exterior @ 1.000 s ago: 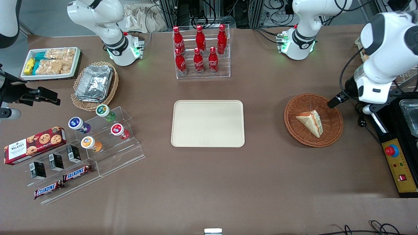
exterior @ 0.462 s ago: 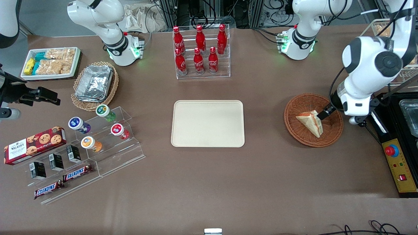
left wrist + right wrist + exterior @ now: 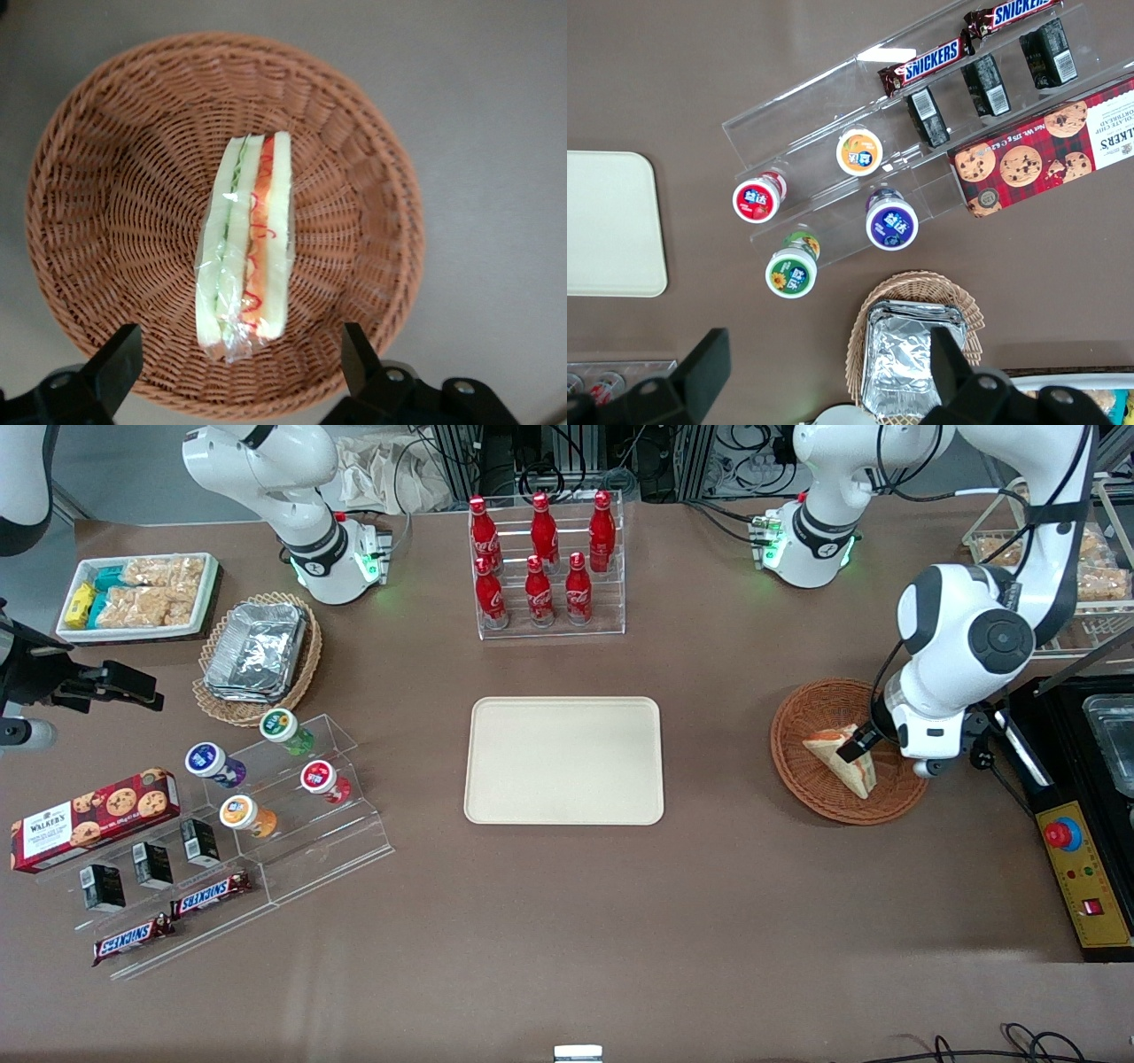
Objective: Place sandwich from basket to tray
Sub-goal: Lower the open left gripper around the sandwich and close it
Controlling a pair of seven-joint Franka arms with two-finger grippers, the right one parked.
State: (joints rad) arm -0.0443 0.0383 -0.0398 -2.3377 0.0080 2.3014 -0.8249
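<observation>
The sandwich [image 3: 835, 758], a wrapped white wedge with orange-red and green filling, lies in the reddish-brown wicker basket [image 3: 802, 722] toward the working arm's end of the table. In the left wrist view the sandwich [image 3: 248, 243] rests edge-up in the basket [image 3: 106, 204]. My left gripper [image 3: 858, 746] is still well above the sandwich, open and empty, its fingers [image 3: 120, 367] spread wide to either side of the sandwich's end [image 3: 241, 365]. The cream-beige tray [image 3: 564, 760] lies bare at the table's middle.
A clear rack of red cola bottles [image 3: 542, 567] stands farther from the front camera than the tray. A yellow control panel with a red button [image 3: 1063, 834] sits beside the basket. Snack racks [image 3: 221, 824] and a tan foil-container basket [image 3: 257, 657] lie toward the parked arm's end.
My left arm has come down over the basket; the gripper is still coming down well above the sandwich. The sandwich has not moved.
</observation>
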